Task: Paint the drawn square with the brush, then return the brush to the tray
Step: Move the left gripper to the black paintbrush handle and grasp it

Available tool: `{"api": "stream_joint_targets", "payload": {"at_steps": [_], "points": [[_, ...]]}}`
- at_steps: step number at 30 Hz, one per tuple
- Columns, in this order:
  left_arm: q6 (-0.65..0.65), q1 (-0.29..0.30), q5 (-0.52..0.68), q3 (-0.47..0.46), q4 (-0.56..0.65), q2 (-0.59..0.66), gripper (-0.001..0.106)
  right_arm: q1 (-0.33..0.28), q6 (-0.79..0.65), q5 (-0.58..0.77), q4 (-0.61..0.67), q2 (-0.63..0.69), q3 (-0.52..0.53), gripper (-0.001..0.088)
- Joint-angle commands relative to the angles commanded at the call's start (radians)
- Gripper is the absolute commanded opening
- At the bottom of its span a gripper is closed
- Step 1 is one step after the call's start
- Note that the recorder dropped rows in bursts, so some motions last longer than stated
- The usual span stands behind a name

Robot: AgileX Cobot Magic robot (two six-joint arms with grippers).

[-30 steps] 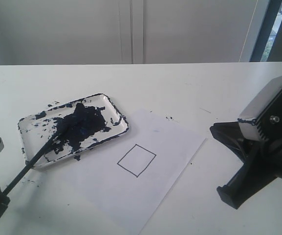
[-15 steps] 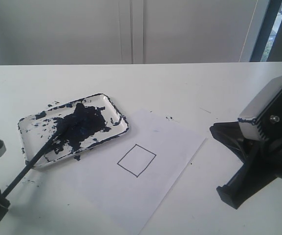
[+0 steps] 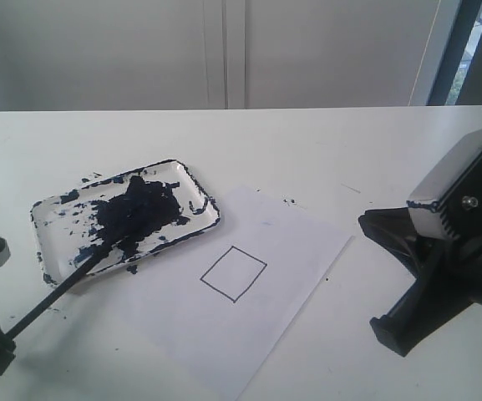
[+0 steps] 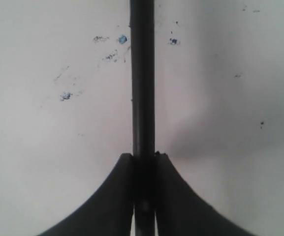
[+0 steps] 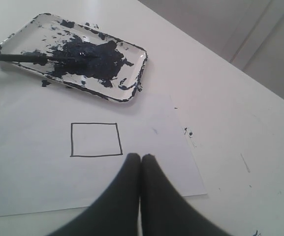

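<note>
- Moved only slightly since a second ago, the brush (image 3: pixel 53 292) still has its loaded tip in the paint puddle.
- The left gripper (image 4: pixel 144 156) has its fingers clamped on the brush handle. The right gripper (image 5: pixel 141 158) has its fingers pressed together on nothing, well clear of the paper sheet (image 3: pixel 299 242).
- Loading looks finished. I judge the step in hand to be lifting off toward the drawn square (image 3: pixel 233 273), which is still unpainted and lies just right of the tray (image 3: pixel 210 203).
- The next move calls for raising the tip clear of the tray's rim, then swinging it right. The paper between is open, and the right arm stands off its right side.
</note>
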Motion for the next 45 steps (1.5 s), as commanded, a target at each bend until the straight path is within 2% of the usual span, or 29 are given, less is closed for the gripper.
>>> {"api": "stream_joint_targets", "payload": {"at_steps": [5, 10, 16, 25, 35, 37, 40, 45], "points": [[-0.070, 0.000, 0.044, -0.034, 0.000, 0.000, 0.013, 0.000, 0.000, 0.000, 0.000, 0.000, 0.000, 0.0000], [-0.134, 0.000, 0.126, -0.069, 0.009, -0.005, 0.000, 0.000, 0.000, 0.000, 0.000, 0.000, 0.000, 0.0000], [-0.225, 0.000, 0.204, -0.106, 0.015, -0.028, 0.000, 0.000, 0.000, 0.000, 0.000, 0.000, 0.000, 0.0000], [-0.342, 0.000, 0.258, -0.115, 0.010, -0.082, 0.000, 0.000, 0.000, 0.000, 0.000, 0.000, 0.000, 0.0000], [-0.427, -0.002, 0.301, -0.117, -0.175, -0.125, 0.000, 0.000, 0.000, 0.001, 0.002, 0.000, 0.000, 0.0000], [-0.486, -0.023, 0.291, -0.117, -0.172, -0.130, 0.000, 0.000, 0.000, 0.001, 0.002, 0.000, 0.000, 0.0000], [-0.569, -0.092, 0.245, -0.117, -0.164, -0.134, 0.000, 0.000, 0.000, 0.001, 0.002, 0.000, 0.000, 0.0000], [-0.760, -0.270, 0.121, -0.117, -0.132, -0.134, 0.000, 0.000, 0.000, 0.001, 0.002, 0.000, 0.000, 0.0000]]}}
